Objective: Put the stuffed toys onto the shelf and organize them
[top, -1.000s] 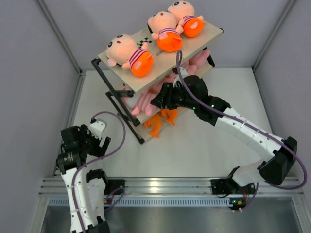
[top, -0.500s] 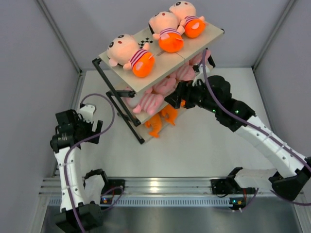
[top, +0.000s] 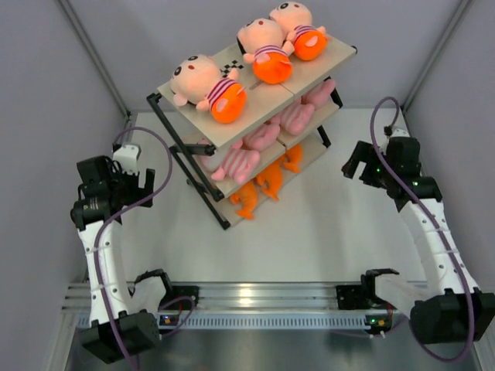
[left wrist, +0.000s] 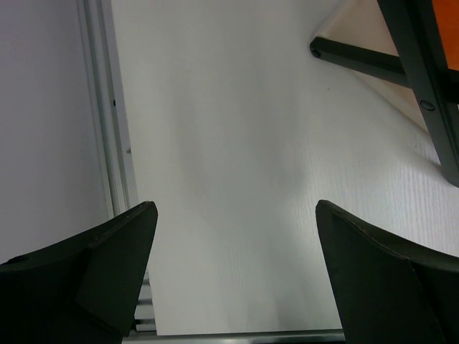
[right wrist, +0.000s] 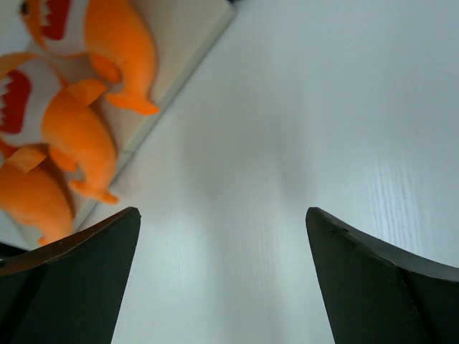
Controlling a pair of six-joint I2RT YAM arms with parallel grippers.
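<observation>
Three tiers of the shelf (top: 263,97) are filled: dolls (top: 267,48) on top, pink animals (top: 263,137) in the middle, orange creatures (top: 267,179) at the bottom, and no toy lies on the table (top: 309,224). Your right arm (top: 421,212) has drawn back from the shelf, its jaws now apart and empty. Your left arm (top: 97,232) also holds its jaws wide, so the placing looks done.

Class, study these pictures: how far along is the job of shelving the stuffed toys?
Done: three dolls lie on the top board of the shelf, pink animals fill the middle, orange creatures the bottom. In hand: nothing; the left hand and right hand are both open and empty, off to either side. Left: seemingly nothing, since no toy shows on the table.
</observation>
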